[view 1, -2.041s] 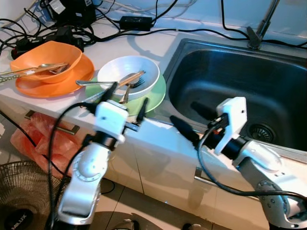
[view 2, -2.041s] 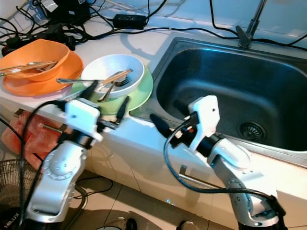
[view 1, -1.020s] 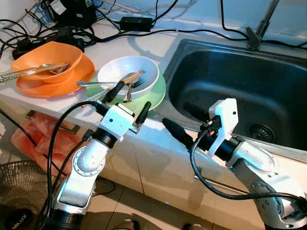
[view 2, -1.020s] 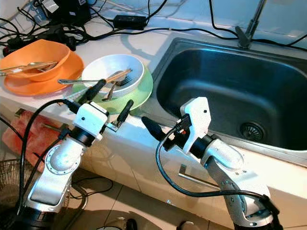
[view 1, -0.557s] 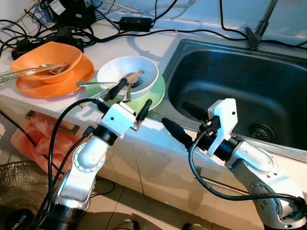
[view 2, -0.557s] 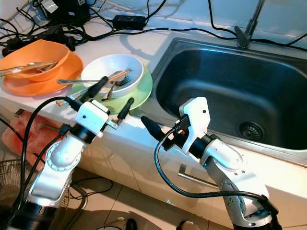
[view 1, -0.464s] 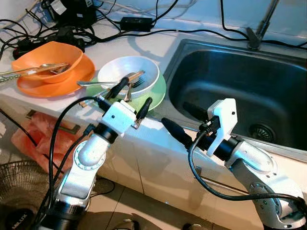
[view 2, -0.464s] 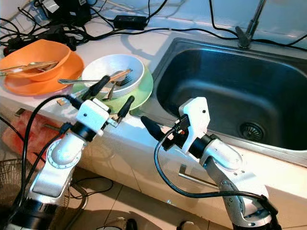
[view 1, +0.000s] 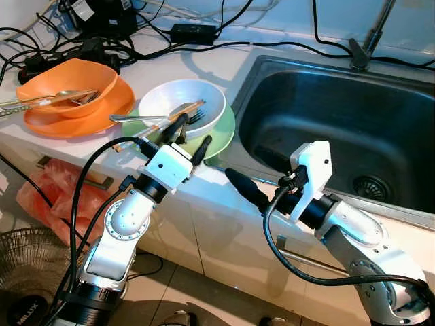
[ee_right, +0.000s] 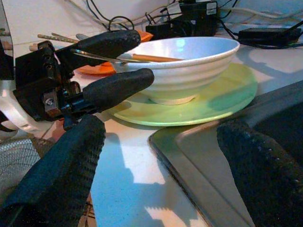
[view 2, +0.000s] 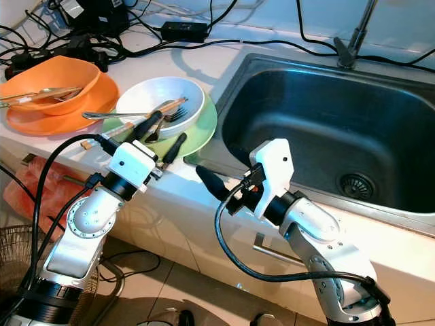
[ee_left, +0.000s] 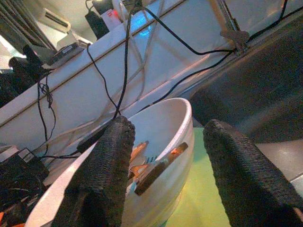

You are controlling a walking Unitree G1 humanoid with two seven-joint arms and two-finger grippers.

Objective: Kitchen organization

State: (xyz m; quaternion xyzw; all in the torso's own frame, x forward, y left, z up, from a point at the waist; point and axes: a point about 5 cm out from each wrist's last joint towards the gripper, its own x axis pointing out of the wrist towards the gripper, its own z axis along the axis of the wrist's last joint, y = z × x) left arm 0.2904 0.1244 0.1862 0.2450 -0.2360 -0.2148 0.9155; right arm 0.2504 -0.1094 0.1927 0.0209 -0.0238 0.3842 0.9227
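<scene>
A white bowl with a ribbed outer wall sits on a pale green plate on the white table, just left of the steel sink. Inside the bowl lie a fork, a spoon whose handle sticks out over the left rim, and wooden chopsticks that run diagonally across it and overhang the near-left edge. Farther left stands an orange bowl on an orange plate, also holding cutlery. Black cables and power adapters are tangled along the far side of the table.

The left arm rises from below the table edge, its wrist bent forward so that the left end effector reaches the near rim of the green plate. Its two black fingers are spread apart and hold nothing; one lies up against the near side of the white bowl, the other over the plate's near edge.

The right arm is bent at the elbow in front of the sink's near edge, forearm angled toward the left. The right end effector points leftward toward the plate, its fingers released and wide apart, with one over the table's near edge and the other over the sink's near-left corner, grasping nothing.
</scene>
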